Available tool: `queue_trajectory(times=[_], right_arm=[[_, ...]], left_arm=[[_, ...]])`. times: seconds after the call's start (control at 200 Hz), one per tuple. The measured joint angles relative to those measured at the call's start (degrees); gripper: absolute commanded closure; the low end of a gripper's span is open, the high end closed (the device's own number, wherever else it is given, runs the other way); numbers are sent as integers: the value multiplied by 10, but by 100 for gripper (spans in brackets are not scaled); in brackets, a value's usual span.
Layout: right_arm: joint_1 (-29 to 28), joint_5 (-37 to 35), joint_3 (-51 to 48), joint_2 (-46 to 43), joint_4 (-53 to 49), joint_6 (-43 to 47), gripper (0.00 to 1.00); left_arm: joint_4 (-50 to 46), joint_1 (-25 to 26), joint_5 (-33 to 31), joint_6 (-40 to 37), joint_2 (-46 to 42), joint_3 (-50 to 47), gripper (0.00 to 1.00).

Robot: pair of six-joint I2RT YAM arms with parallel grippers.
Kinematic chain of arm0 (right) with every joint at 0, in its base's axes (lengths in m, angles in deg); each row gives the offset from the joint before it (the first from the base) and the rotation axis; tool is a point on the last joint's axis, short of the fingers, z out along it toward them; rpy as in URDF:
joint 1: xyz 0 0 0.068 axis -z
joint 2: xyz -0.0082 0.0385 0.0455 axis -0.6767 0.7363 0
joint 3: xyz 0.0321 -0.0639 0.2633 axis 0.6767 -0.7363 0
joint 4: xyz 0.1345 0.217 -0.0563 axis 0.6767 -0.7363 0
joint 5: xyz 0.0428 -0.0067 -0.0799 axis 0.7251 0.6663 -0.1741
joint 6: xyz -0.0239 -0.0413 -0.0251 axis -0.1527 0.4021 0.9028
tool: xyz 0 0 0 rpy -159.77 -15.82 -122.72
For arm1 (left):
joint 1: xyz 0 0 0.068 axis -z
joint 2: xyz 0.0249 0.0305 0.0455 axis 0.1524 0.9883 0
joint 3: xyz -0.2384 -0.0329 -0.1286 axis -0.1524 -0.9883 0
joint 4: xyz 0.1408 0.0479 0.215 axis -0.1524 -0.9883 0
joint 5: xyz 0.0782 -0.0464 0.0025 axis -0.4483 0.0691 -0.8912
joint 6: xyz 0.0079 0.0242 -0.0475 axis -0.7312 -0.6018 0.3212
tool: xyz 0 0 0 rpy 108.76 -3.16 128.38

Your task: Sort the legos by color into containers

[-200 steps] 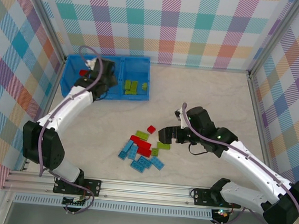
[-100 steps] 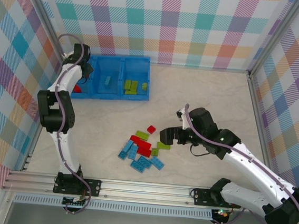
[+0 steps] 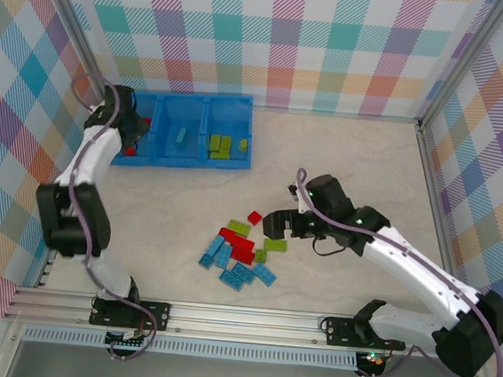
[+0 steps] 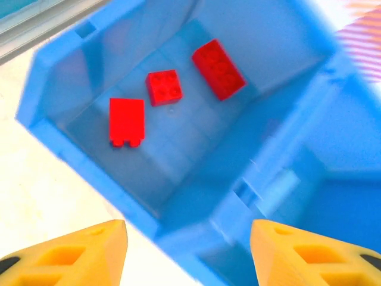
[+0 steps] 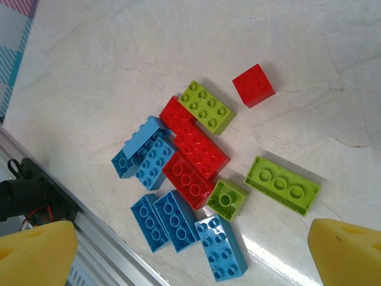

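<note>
Three bright blue open bins joined in one long tray, the containers (image 3: 208, 104) sat at the far left of the pale marbled surface (image 3: 353, 154), near the plaid back wall (image 3: 284, 31). In the left bin we found three red legos (image 4: 165, 87) lying flat and apart from one another. The middle bin held one light blue brick (image 3: 180, 134), and the right bin a cluster of lime green bricks (image 3: 224, 145). Above the left bin the left fingers (image 4: 71, 253) stood apart with nothing between them.

Near the middle of the surface, well apart from the tray, the loose pile (image 3: 241, 250) lay below the right fingers (image 5: 36, 256), which were spread wide and held nothing. In that pile we saw several light blue legos (image 5: 172, 220) bunched on the near side, touching a few red rectangles (image 5: 199, 149) at the centre. A lime green rectangle (image 5: 207, 107) touched the reds on the far side. A long lime green brick (image 5: 282, 185) and a small lime square (image 5: 227, 199) lay just beside them, and one red square (image 5: 253, 85) sat by itself. All were flat, glossy, studded plastic.
</note>
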Motion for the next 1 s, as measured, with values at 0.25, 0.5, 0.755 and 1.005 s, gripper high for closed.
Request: queue_trajectory(times=[0.25,0.5,0.755,1.005], right_arm=[[-58,-4,38,112,27,-1,4],[-162,-86,37,155,-26,18,0],[-230,-111,-4,191,-69,21,5],[-233,-113,-35,227,-45,14,26]], left_arm=[[22,165,34,-127,-297,-59,44],[-54,294,172,-405,-442,-159,28],[-155,303,345,-692,-598,-317,16],[-155,303,380,-783,-622,-379,0]])
